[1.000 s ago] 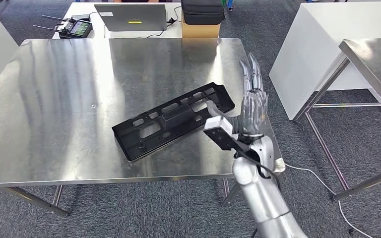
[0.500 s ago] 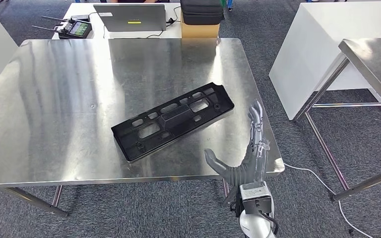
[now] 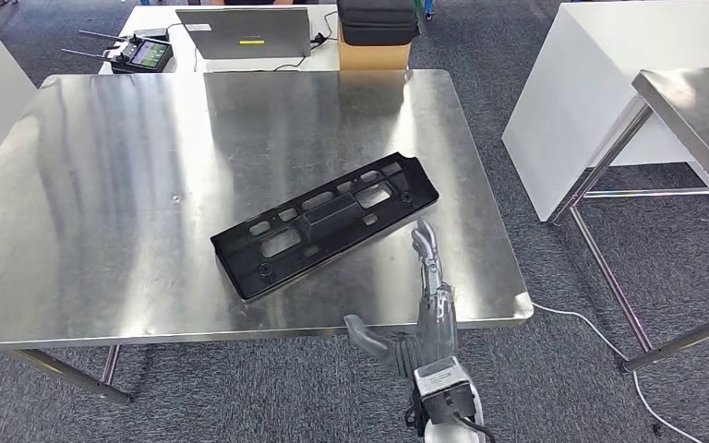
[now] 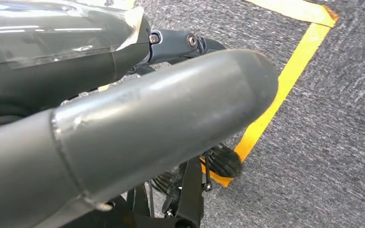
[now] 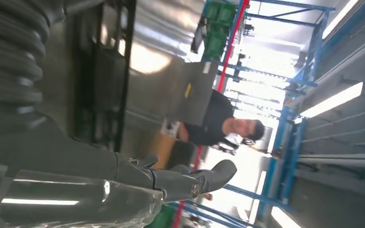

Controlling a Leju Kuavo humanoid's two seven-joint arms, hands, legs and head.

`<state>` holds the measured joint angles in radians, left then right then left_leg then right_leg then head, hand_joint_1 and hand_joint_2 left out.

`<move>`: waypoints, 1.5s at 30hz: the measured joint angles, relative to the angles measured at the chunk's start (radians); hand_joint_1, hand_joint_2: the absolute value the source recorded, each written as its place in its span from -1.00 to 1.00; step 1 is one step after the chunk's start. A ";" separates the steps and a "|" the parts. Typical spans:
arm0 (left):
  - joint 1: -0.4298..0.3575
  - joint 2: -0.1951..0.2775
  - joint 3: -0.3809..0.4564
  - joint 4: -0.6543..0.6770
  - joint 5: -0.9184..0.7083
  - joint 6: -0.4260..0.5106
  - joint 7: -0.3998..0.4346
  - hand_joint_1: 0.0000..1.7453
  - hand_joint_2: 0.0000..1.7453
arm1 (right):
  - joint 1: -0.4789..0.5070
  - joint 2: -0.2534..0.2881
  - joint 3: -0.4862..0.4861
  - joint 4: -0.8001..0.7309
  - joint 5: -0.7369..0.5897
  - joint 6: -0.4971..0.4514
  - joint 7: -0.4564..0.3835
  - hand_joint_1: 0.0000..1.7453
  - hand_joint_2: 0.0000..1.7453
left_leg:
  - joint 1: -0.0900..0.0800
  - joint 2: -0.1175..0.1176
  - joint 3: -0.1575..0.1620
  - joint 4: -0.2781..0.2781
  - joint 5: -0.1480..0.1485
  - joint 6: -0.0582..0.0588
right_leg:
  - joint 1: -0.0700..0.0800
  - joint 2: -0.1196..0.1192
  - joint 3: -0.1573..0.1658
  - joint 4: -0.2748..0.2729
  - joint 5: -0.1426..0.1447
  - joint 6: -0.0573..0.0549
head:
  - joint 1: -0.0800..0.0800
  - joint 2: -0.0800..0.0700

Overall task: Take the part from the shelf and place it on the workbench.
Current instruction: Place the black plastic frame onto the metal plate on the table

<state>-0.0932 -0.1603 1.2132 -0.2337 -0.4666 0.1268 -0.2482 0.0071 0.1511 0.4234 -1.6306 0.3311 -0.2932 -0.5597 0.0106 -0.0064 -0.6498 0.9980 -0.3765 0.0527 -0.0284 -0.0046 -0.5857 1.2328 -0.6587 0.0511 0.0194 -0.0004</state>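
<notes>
Head view: one steel workbench (image 3: 102, 185) — the landmark. One black part (image 3: 325, 226) lies flat on it, long and slotted, set diagonally in the half of the top nearer the robot, right of centre; nothing touches it. Beyond the workbench's far edge, one white table (image 3: 148, 20) carries one laptop (image 3: 243, 31), one black case (image 3: 375, 20) on one cardboard box (image 3: 369, 55), and one handheld controller (image 3: 138, 51). At the workbench's near edge — right hand (image 3: 420, 318), fingers straight and together, thumb out to the side, holding nothing, just short of the part. Left wrist view: left hand (image 4: 123, 123), one thick thumb across the view; finger state cannot be told.
</notes>
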 joint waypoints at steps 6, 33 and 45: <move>-0.005 -0.008 0.030 0.000 0.033 0.008 0.002 -1.00 -1.00 | 0.003 0.019 0.008 0.063 0.003 0.027 -0.013 -1.00 1.00 | -0.003 -0.002 -0.010 0.007 0.023 -0.034 | 0.011 0.005 0.114 -0.237 0.123 -0.004 | -0.003 0.000; -0.010 -0.041 0.083 0.003 0.062 0.057 0.005 -1.00 -1.00 | 0.047 0.030 -0.060 0.066 -0.009 -0.019 -0.030 -1.00 1.00 | -0.015 0.008 0.011 0.007 -0.019 0.003 | 0.021 0.000 0.052 -0.093 0.102 -0.018 | -0.004 0.000; -0.006 -0.047 0.083 0.003 0.053 0.055 -0.001 -1.00 -1.00 | 0.085 0.031 -0.074 0.031 0.001 -0.028 -0.032 -1.00 1.00 | 0.014 0.004 -0.051 0.285 -0.195 -0.069 | 0.013 -0.011 0.069 -0.276 0.201 -0.072 | -0.013 0.000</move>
<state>-0.0997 -0.2071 1.2962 -0.2308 -0.4134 0.1817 -0.2488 0.0917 0.1822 0.3498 -1.5994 0.3316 -0.3216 -0.5913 0.0246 -0.0027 -0.7012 1.2827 -0.5718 -0.0163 -0.0150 -0.0161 -0.5165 0.9567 -0.4578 -0.0214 0.0062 -0.0004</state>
